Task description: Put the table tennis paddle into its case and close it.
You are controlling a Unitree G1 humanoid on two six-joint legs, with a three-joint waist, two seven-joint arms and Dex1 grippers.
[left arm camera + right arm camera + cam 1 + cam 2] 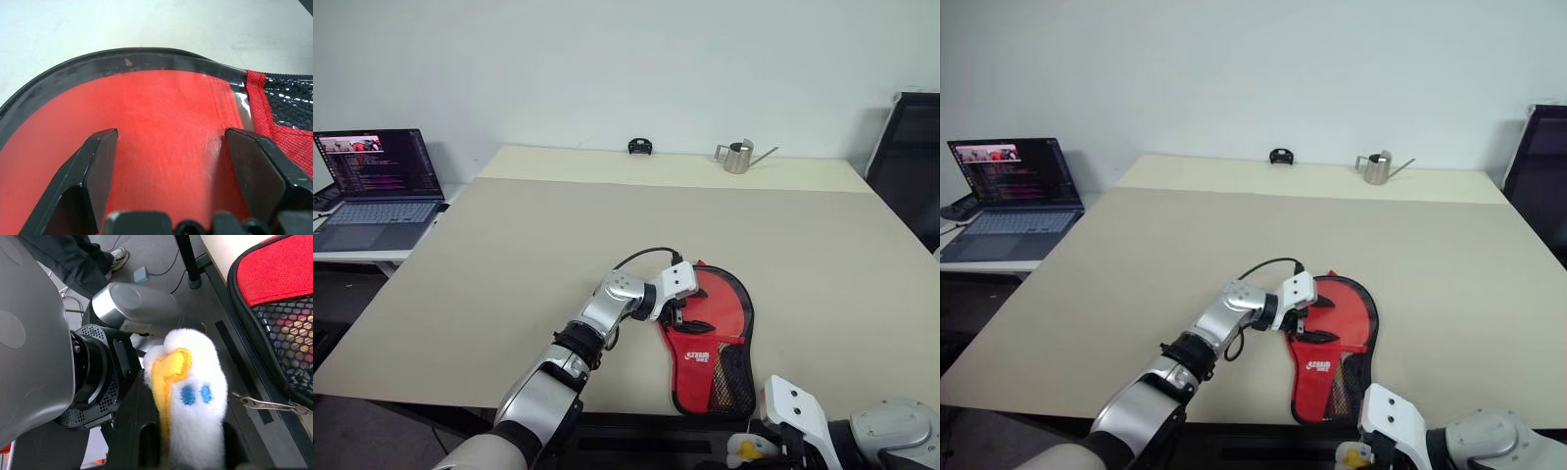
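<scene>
The case lies flat at the counter's near edge, its long axis running from the rounded far end to the narrow neck nearest the robot. The left end effector rests over the round part, fingers spread and grasping nothing, red surface seen between them. The right end effector, nearer the neck and zip pull, is clenched on a plush toy. The paddle cannot be separately made out.

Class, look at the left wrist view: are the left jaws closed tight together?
No, the left gripper has its jaws spread wide apart over the red face of the case.
</scene>
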